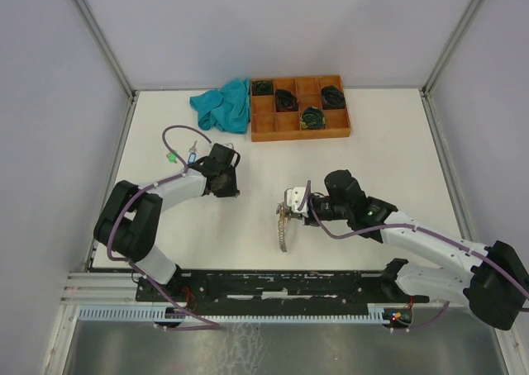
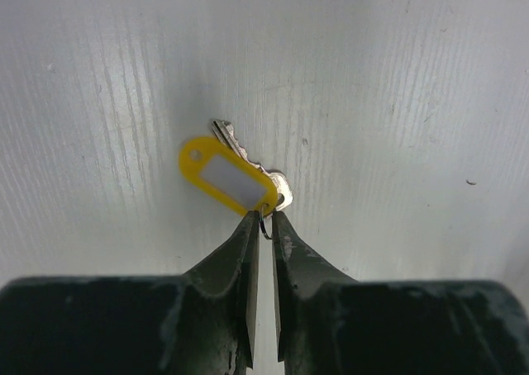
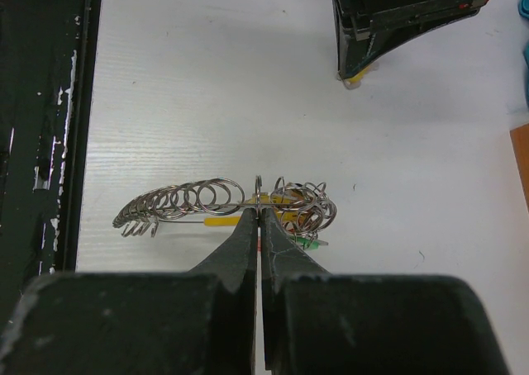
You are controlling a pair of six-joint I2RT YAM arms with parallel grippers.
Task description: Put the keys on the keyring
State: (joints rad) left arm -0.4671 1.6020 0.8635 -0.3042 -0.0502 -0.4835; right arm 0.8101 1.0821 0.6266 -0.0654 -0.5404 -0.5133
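So here's where we are. The left gripper is clamped right down on the tiny split ring at the end of the yellow-tagged key. The fingers are nearly touching, with only that bit of wire between them. The key's silver blade pokes out from behind the tag, pointing away from the fingers. We can't tell if it's resting on the white table or hanging just off it.

The right gripper is pinched tight on the keyring, gripping the thin wire about mid-loop. On one side of the fingers a row of small silver rings fans out along the loop. On the other side there's a tangled bunch of rings with a bit of green showing at its edge. The yellow segment sits just beside the fingertips.

From above, the two grippers are well apart, with the keyring near the middle of the table and trailing toward the near edge. A green-tagged key lies off to the left arm's outer side, with another small key just beside it, this one blue-tagged. At the far edge sits the orange-brown tray with black coiled bundles in several compartments. A teal cloth is bunched against its left side.
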